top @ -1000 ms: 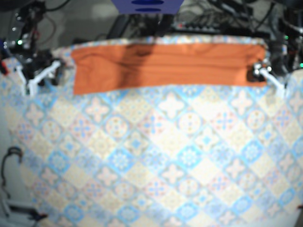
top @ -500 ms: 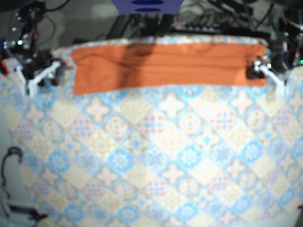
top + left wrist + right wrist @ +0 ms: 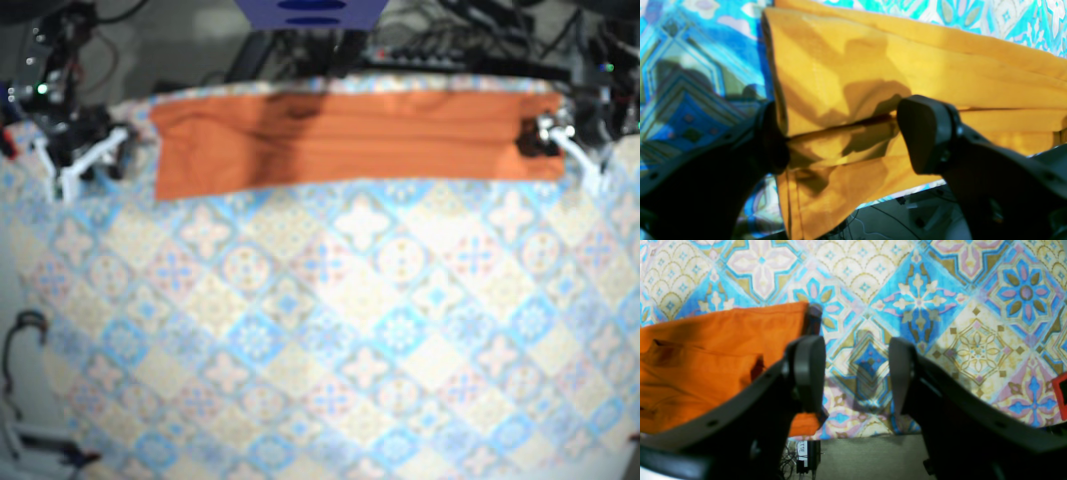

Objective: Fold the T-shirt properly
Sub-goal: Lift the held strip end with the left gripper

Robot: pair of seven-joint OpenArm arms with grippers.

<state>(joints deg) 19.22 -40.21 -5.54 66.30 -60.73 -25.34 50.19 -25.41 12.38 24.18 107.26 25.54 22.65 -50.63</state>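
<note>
The orange T-shirt (image 3: 350, 140) lies folded into one long strip along the far edge of the table. My left gripper (image 3: 535, 138) is at the strip's right end. In the left wrist view this gripper (image 3: 846, 140) is open, and the layered end of the shirt (image 3: 873, 76) lies between its fingers, one finger (image 3: 927, 133) over the cloth. My right gripper (image 3: 90, 165) stands just off the strip's left end. It (image 3: 857, 373) is open over bare tablecloth, with the shirt's corner (image 3: 706, 366) beside its left finger (image 3: 810, 370).
A patterned blue and cream tablecloth (image 3: 340, 330) covers the table. Cables and dark equipment (image 3: 450, 50) sit beyond the far edge, close behind the shirt. A red object (image 3: 1061, 391) shows at the right edge of the right wrist view. A cable loop (image 3: 25, 330) hangs at the left side.
My left gripper has shifted slightly toward the far edge at the shirt's right end. The right gripper and the shirt look unmoved.
</note>
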